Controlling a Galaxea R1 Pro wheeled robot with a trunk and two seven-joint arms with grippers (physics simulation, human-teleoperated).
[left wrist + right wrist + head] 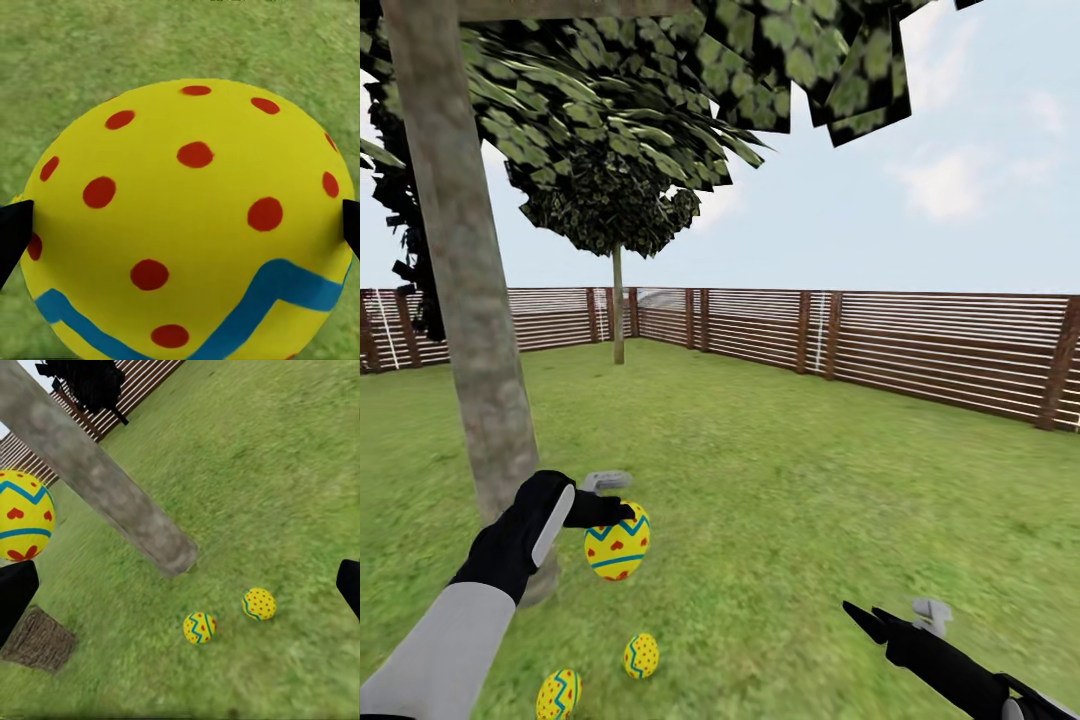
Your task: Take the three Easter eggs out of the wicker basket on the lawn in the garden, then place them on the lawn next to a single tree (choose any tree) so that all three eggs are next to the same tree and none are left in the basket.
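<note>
Left gripper [622, 497] jaws clamped across third egg [617, 542] above lawn [790, 480]; smooth, rigid, likely slippery. Right gripper [895, 612] jaws apart.

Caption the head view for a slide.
Left end effector holds the third Easter egg above the lawn beside the tree; two eggs lie below.

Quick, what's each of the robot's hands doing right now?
Left hand: closed on a yellow Easter egg, held above the lawn beside the tree trunk.
Right hand: open, holding nothing.
</note>
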